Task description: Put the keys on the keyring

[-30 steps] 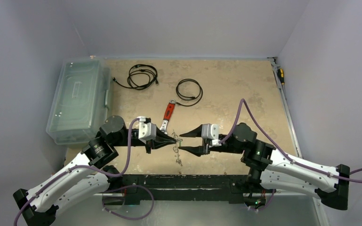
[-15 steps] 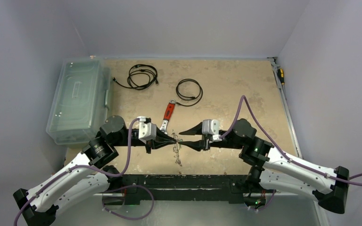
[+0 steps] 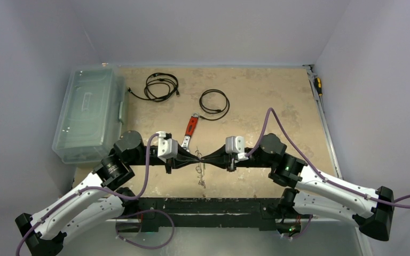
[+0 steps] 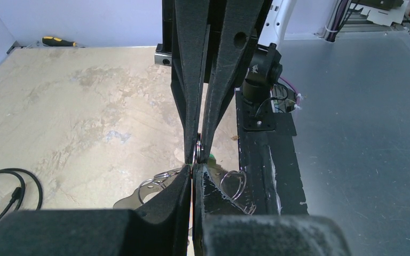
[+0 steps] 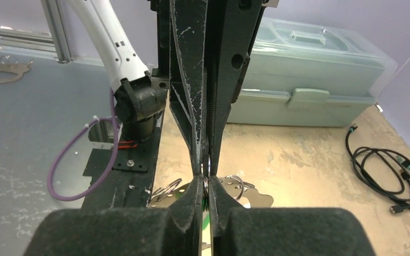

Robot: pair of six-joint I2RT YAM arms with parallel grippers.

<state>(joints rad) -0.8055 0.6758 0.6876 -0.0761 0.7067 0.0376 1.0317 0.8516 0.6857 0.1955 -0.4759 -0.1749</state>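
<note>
Clamped tip to tip on the keyring (image 4: 197, 149) by left gripper (image 3: 195, 158) and right gripper (image 3: 206, 159); probably light, stiff, slippery wire, best pinched flat at the very tips.

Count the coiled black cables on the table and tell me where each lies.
2. One cable lies at the far side, next to the plastic box; the second cable lies to its right, just beyond the wrench. The arms may hide others.
</note>
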